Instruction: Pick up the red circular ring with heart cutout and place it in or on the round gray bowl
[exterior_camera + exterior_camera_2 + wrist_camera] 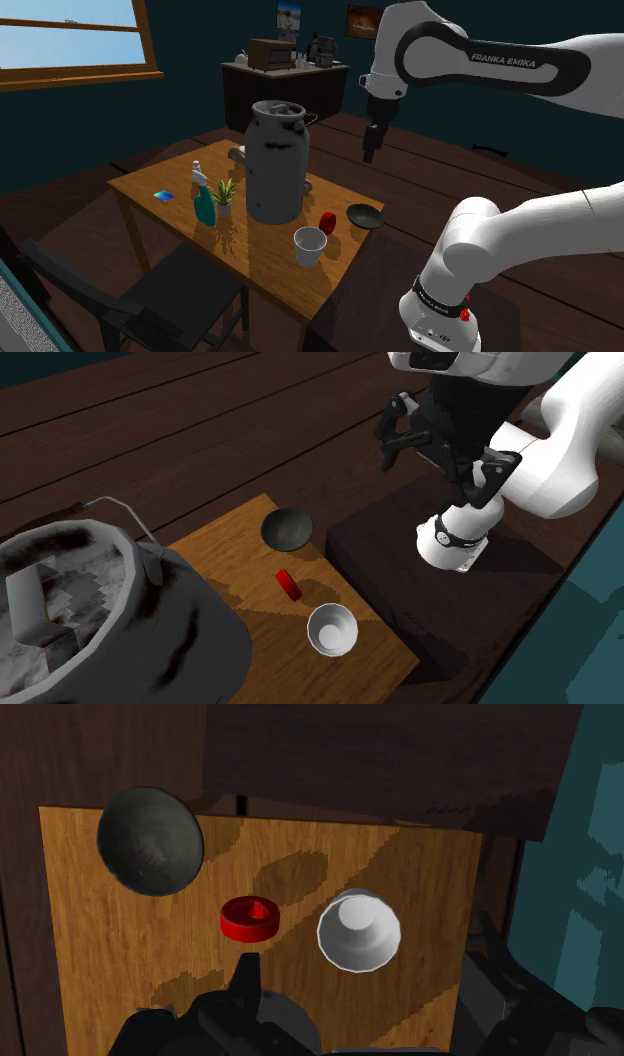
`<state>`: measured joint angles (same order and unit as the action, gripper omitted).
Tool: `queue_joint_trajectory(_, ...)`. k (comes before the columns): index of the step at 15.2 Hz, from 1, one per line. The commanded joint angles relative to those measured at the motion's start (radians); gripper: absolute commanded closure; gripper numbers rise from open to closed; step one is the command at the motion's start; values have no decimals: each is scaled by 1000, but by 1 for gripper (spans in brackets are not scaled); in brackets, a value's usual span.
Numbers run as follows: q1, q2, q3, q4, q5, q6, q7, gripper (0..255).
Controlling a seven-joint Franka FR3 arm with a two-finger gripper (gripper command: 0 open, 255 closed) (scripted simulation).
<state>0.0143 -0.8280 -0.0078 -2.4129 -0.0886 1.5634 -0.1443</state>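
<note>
On the table (pixel 95 969) between gray bowl (pixel 150 839) and white cup (pixel 358 929) — red ring (pixel 250 918), probably light and stiff; pinch across its rim — gripper (pixel 430 467) aloft, fingers apart.

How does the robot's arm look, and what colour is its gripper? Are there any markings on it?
The arm is rounded white segments with dark joints. One segment has a black band lettered FRANKA EMIKA in white. A black ring near the base carries small red marks. The gripper is all black.
</note>
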Motion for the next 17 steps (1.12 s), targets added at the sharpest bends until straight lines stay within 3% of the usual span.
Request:
queue_joint_trajectory(1, 0, 0, 0, 0, 0, 0, 0, 0)
queue_joint_trajectory(9, 19, 215, -112, -70, -62, 214, -197, 0)
queue_joint_trajectory(17, 41, 508, -199, -57, -89, 423, -389, 0)
